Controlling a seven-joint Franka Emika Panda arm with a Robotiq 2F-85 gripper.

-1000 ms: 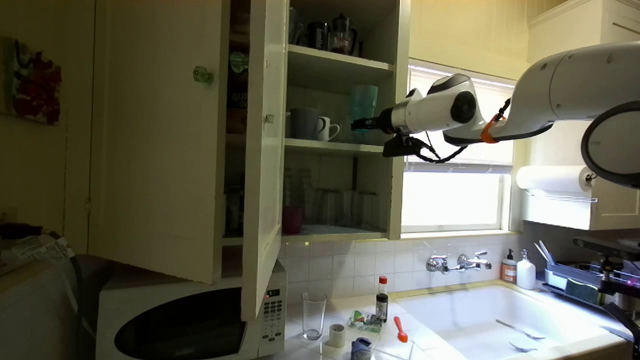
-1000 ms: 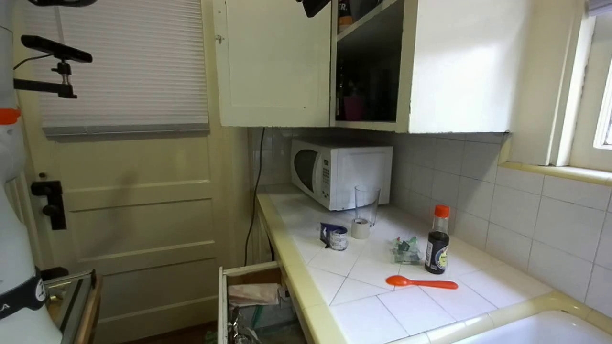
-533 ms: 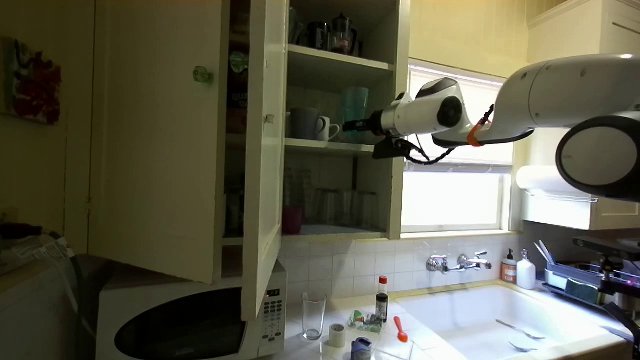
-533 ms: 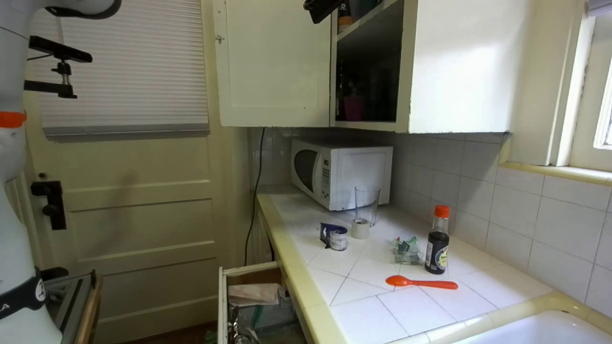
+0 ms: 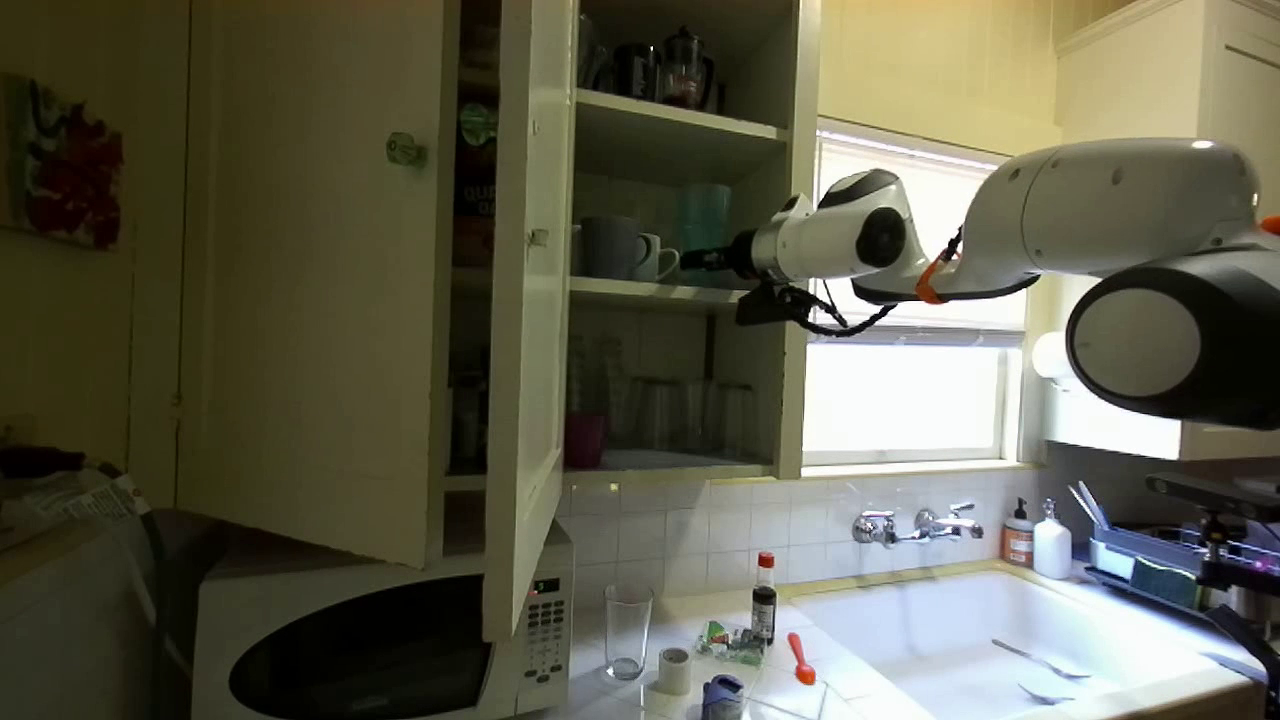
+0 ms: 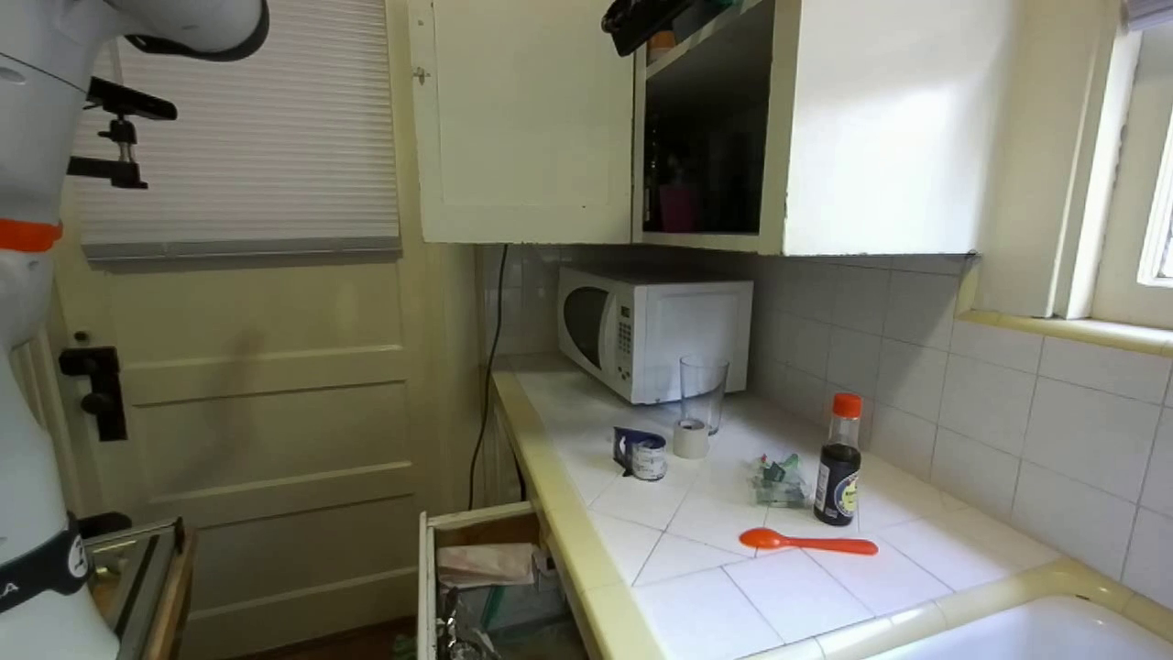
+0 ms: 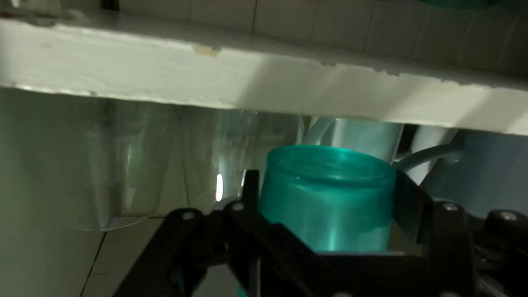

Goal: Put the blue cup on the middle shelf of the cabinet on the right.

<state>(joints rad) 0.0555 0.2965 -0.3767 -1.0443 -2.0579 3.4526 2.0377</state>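
Daylight glares through the white-framed window [image 5: 890, 405] behind your jointed white arm [image 5: 1110, 205], while the space ahead of your black two-fingered gripper [image 7: 328, 194] is dim. That gripper is closed around the small, tapered, translucent turquoise-blue plastic cup [image 7: 330, 214], holding it from either side. In an exterior view the cup is upright at the open front of the tall cream-white cabinet [image 5: 794, 400], its lower end near the thin cream-white middle shelf [image 5: 640, 291]; you cannot tell whether they touch. Ahead of your gripper, a rounded grey mug [image 5: 608, 245] and a smaller white mug [image 5: 650, 258] rest on that shelf. Beneath the gripper, one shelf down, are a magenta cup [image 5: 585, 440] and clear glasses [image 5: 655, 415]. Well below it spreads the white-tiled counter [image 6: 696, 596], edged in yellow tile [image 6: 586, 550], bearing a tall clear glass [image 6: 704, 390], a roll of off-white tape [image 6: 690, 440], a red-capped bottle of dark liquid [image 6: 838, 472] and a bright orange plastic spoon [image 6: 806, 542]. A white microwave [image 6: 692, 321] sits past them, under the cabinet. Also below the gripper, the white sink [image 5: 930, 630], set in yellow tile, holds metal cutlery [image 5: 1040, 660].
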